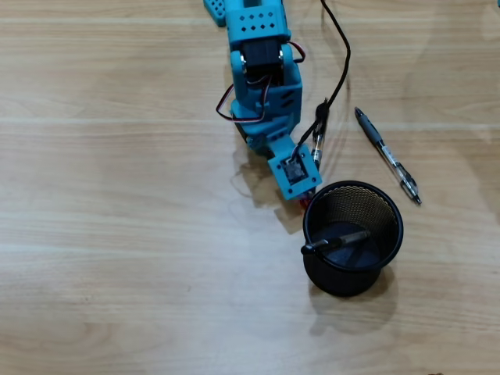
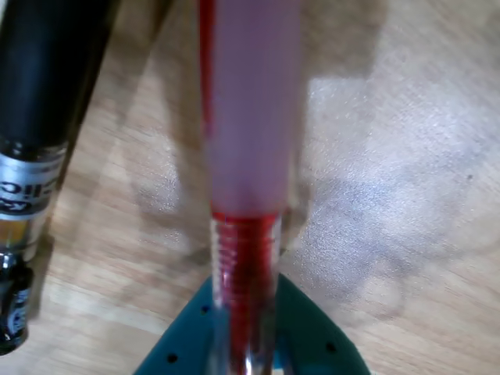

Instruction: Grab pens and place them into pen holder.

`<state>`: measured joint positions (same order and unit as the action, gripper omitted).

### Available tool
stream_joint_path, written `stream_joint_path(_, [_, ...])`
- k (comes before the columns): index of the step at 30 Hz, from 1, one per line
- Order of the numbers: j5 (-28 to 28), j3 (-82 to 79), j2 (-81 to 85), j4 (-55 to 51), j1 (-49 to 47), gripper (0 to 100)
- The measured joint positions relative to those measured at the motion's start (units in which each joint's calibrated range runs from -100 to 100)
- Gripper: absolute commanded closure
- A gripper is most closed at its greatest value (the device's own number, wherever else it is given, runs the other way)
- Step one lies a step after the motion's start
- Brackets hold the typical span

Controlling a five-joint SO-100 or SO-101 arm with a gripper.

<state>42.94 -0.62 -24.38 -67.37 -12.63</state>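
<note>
Red pen (image 2: 244, 234) gripped by tool (image 2: 246, 344), beside holder rim (image 1: 312, 205).

The arm (image 1: 262, 74) was bright teal. The pen holder (image 1: 353, 234) was black mesh, the table (image 1: 117, 234) pale wood grain. The red pen (image 2: 244, 234) showed pinkish above, ribbed red below. Right lay a grey-and-clear pen (image 1: 387, 155).

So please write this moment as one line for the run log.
gripper: shut on red pen | pen holder: one black pen inside | grey pen: on table, right of the arm in overhead view
</note>
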Motion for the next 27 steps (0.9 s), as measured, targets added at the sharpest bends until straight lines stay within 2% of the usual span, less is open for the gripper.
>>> stream_joint_path(17, [0.05,-0.18,6.63,-0.26,0.76,98])
stream_joint_path(27, [0.0,-7.9,14.78,-4.92,6.29,98])
